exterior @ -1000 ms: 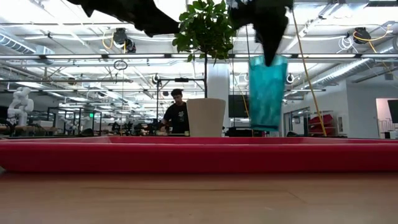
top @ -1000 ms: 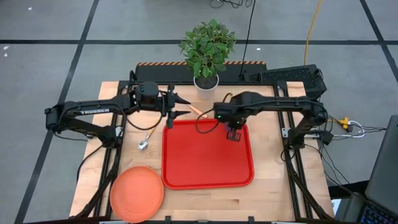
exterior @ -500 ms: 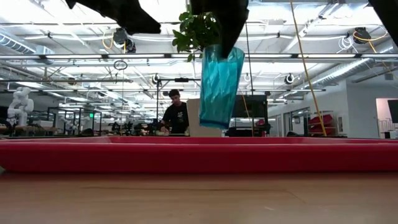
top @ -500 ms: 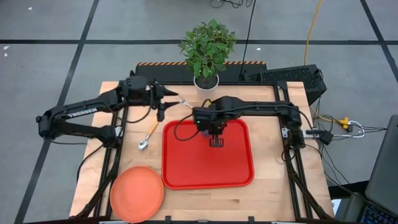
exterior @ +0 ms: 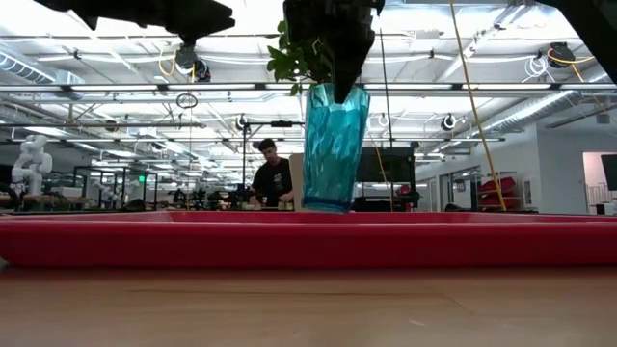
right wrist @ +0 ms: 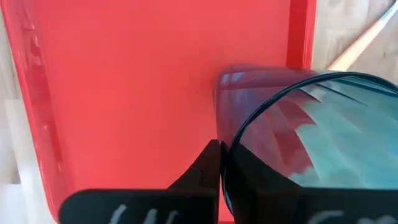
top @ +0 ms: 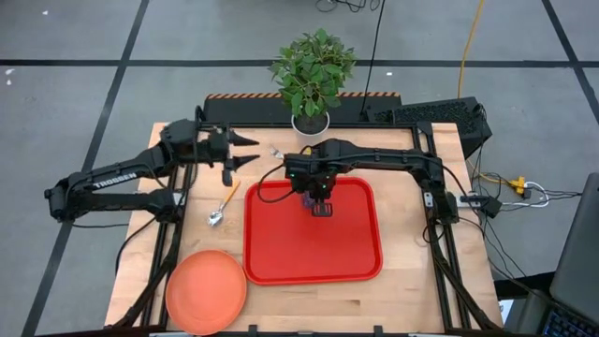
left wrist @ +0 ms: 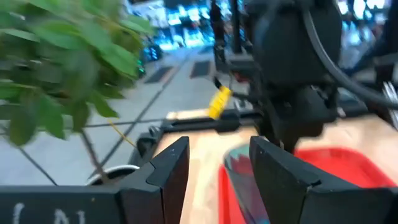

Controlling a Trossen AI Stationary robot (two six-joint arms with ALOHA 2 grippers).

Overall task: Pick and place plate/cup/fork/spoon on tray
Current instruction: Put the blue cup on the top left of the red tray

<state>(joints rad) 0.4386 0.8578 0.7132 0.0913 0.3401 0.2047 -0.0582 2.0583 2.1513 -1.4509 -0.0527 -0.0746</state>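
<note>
A potted plant (top: 313, 70) in a white pot stands at the far edge of the tabletop (top: 412, 285), just beyond the tray (top: 281, 253); in the low view its leaves (exterior: 294, 53) show behind the cup (exterior: 334, 145), and a person (exterior: 273, 178) stands far off in the room behind. A black box (top: 440, 117) sits at the far right corner, with a yellow cable (top: 468, 47) running away from it.

The spoon (top: 223, 205) lies on the bare wood left of the tray, bowl toward the near side. The fork (top: 281, 157) lies beyond the tray's far left corner, partly hidden by the right arm. The plate (top: 206, 291) rests at the near left, its edge close to the tray's corner and overhanging the tabletop's near edge.

The right tool (top: 316, 194) reaches over the far middle of the tray, pressed together on the rim of the cup, one finger (right wrist: 208, 168) outside the wall. The cup is teal, translucent and faceted, upright, its base at the level of the tray's rim; whether it touches the floor of the tray cannot be told.

The left tool (top: 245, 153) hangs above the wood left of the fork, its fingers (left wrist: 168, 171) spread and holding nothing.

The tray is bright red with a low rim, otherwise bare.
</note>
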